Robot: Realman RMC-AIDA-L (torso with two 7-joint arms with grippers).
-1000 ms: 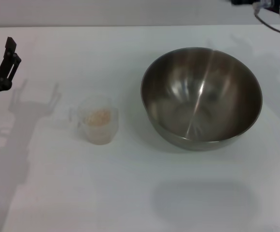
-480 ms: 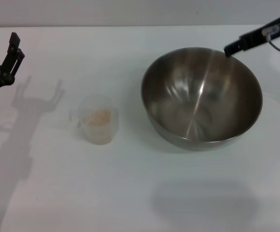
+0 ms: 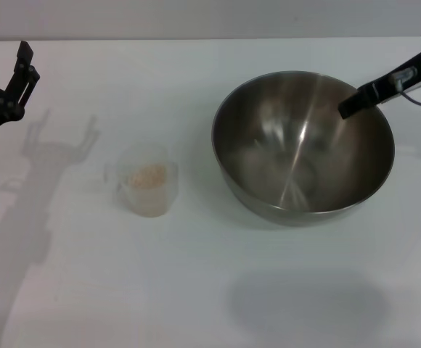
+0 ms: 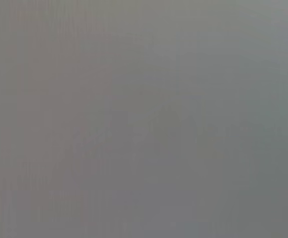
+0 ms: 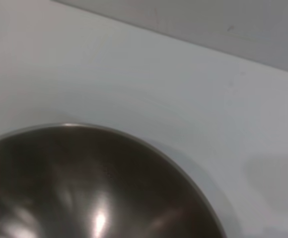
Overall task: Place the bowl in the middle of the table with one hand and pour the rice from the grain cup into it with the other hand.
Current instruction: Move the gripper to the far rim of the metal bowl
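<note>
Bowl [image 3: 303, 147] sits right of the grain cup [image 3: 146, 188], which holds rice [image 3: 149, 176]. Right gripper [image 3: 366, 96] over the bowl's far-right rim, grip state unclear. Steel looks rigid, slick; best pinched at rim. Left gripper [image 3: 16, 83] far left of cup, state unclear.

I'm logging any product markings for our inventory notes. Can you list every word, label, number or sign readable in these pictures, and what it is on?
None can be read.
The bowl: bare steel, no label or stamp visible.
The grain cup: holds rice; any measuring marks on its clear wall are too faint to make out.
The table: plain white, no text.
The left gripper and right gripper: no readable markings.
The left wrist view shows only flat grey.
</note>
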